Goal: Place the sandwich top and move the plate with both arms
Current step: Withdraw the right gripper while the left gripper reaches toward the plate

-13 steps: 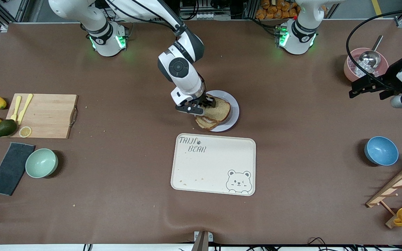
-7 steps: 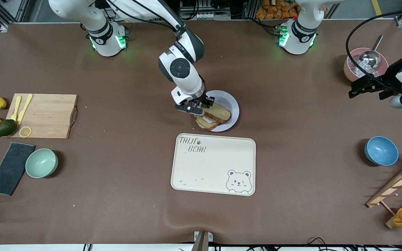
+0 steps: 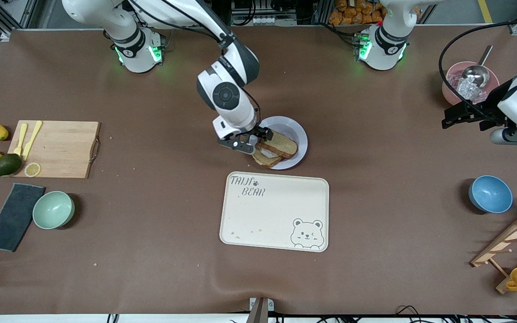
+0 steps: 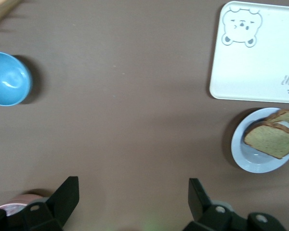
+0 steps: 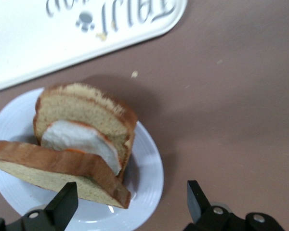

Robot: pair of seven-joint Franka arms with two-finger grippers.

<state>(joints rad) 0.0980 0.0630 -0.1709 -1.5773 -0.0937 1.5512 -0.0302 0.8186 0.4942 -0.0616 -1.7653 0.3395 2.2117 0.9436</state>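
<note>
The wide brown matte table covering (image 3: 150, 233) is being occupied at its middle by the cream rectangular bear-print plastic tray (image 3: 274, 211), smooth and round-cornered, lying nearer the front camera than the fingers of the right gripper (image 3: 253, 140). Just beside those fingers, the round, shallow, pale lavender-white plate (image 3: 297, 134) is being seen with a glossy ridged rim, and on it the stack is being carried: a lower brown bread slice bearing a white fried egg (image 5: 79, 137), and over it the sandwich top (image 3: 278, 144), a plain square slice of brown wholemeal bread with a darker crust and a porous crumb. The top slice is resting tilted and skewed across the egg rather than lying flat and square. The right gripper's black fingers (image 5: 62, 204) are being held spread apart and empty, with the slice's edge lying between them and apparently free of them, so the placing appears to be done. The carrying of the plate by both arms is judged to be left undone, since the plate is not being touched by either gripper. The left gripper (image 3: 467, 117) is being kept waiting over the table's end near a pink bowl with a metal scoop (image 3: 469, 83), its fingers (image 4: 62, 199) spread wide on nothing, well apart from the plate.
</note>
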